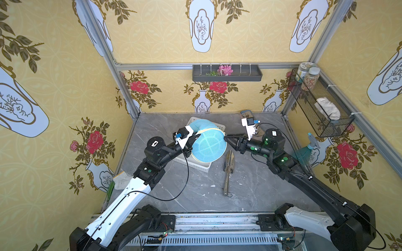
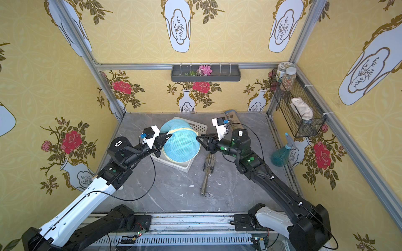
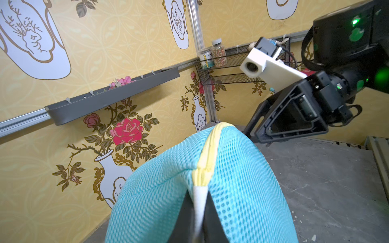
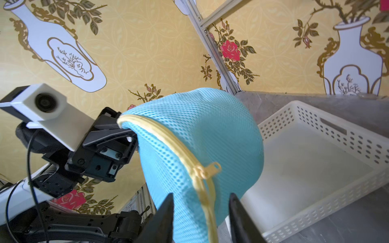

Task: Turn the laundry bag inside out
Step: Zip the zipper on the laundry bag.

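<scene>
We found the left gripper (image 3: 199, 195) clamped tight on the pale yellow trim of the laundry bag (image 1: 206, 145), with a white strip of the seam squeezed between its black fingers (image 3: 213, 214). The right gripper (image 4: 201, 195) stood with its jaws apart; the bag's far edge and its yellow zip lay between them, unpinched. The bag hung in the air between the two grippers, over the white basket (image 1: 196, 166), with one ribbed round face turned upward in both top views. Just right of the basket a metal trowel (image 1: 228, 169) lay on the grey table (image 1: 185, 195), below the right wrist. A teal spray bottle (image 1: 302, 153) stood at the table's right edge beside the right arm, under the wire rack (image 1: 322, 108) on the wall. Walls closed three sides, and open table showed between the basket and the arm bases
</scene>
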`<move>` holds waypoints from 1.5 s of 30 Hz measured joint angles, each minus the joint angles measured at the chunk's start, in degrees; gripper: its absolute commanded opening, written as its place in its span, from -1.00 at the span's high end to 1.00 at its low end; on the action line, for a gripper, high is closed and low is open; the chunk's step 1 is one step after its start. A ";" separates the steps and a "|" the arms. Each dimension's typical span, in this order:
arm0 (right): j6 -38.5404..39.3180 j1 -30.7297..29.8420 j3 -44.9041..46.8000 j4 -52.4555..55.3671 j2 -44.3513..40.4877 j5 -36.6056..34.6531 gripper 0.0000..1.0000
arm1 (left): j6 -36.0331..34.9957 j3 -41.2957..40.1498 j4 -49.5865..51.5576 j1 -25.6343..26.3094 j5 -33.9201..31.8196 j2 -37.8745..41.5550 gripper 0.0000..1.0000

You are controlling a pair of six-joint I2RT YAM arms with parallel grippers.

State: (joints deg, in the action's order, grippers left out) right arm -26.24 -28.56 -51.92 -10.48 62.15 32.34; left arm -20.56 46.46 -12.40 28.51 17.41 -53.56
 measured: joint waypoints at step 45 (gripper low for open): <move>31.80 -3.13 -7.87 11.37 6.08 9.73 1.00 | -5.18 -7.50 -8.41 -5.25 17.05 1.27 1.00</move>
State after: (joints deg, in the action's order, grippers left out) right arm 5.56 -31.68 -59.79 0.89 68.23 42.06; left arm -25.74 38.96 -20.82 23.27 34.46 -52.29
